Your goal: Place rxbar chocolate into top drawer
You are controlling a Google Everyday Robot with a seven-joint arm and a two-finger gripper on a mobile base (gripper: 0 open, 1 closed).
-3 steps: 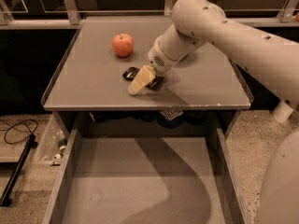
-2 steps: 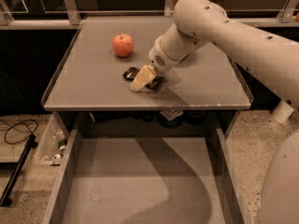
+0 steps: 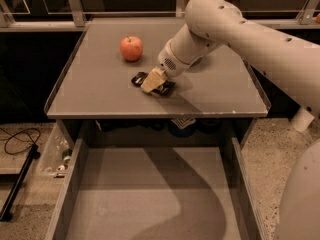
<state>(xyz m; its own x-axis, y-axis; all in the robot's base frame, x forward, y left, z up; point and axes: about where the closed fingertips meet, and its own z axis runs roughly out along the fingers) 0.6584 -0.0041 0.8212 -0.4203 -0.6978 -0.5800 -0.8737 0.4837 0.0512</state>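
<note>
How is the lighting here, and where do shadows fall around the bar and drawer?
Camera view: dim, warm light; the arm throws a broad curved shadow across the floor of the top drawer and a smaller one on the table beside the gripper, which covers the middle of the rxbar chocolate; the apple is clearly lit.
</note>
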